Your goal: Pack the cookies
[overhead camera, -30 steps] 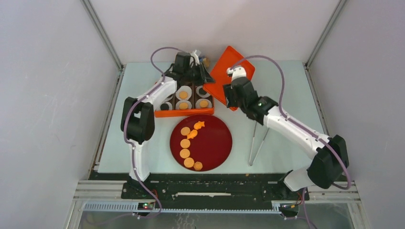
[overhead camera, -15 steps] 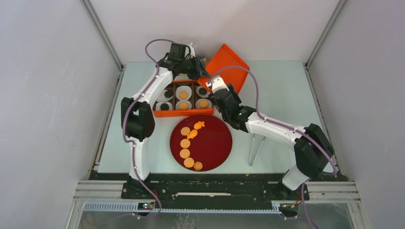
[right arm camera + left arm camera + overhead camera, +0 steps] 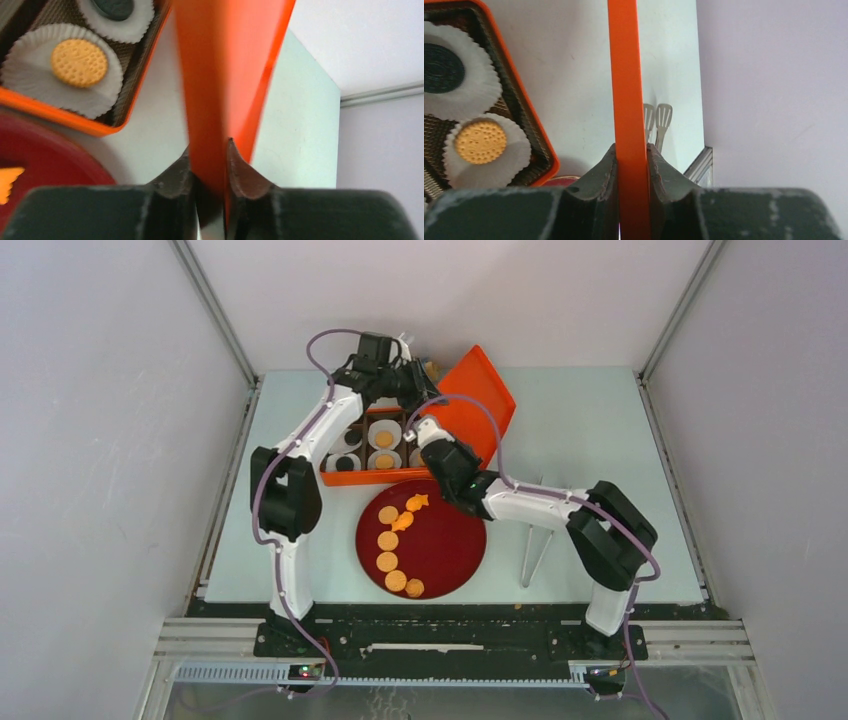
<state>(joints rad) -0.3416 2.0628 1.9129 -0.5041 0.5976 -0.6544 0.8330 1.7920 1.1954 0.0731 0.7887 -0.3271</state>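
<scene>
An orange lid (image 3: pixel 470 400) stands tilted on edge at the box's right end. My left gripper (image 3: pixel 422 380) is shut on its far edge; in the left wrist view the lid (image 3: pixel 626 75) fills the gap between the jaws of that gripper (image 3: pixel 630 150). My right gripper (image 3: pixel 426 430) is shut on the lid's near edge (image 3: pixel 225 60), its jaws (image 3: pixel 209 150) pressed against it. The orange box (image 3: pixel 385 477) holds tan cookies (image 3: pixel 385 439) and black ones in white liners. More tan cookies (image 3: pixel 388 538) and orange fish-shaped pieces (image 3: pixel 417 502) lie on the dark red plate (image 3: pixel 450 540).
Metal tongs (image 3: pixel 535 545) lie on the table right of the plate. The box sits just behind the plate, with the left arm reaching over its left side. The enclosure's back wall rises right behind the lid.
My right gripper swung left from the lid's right side to its near edge and closed on it. The lid tipped up steeper and shifted left toward the box.
</scene>
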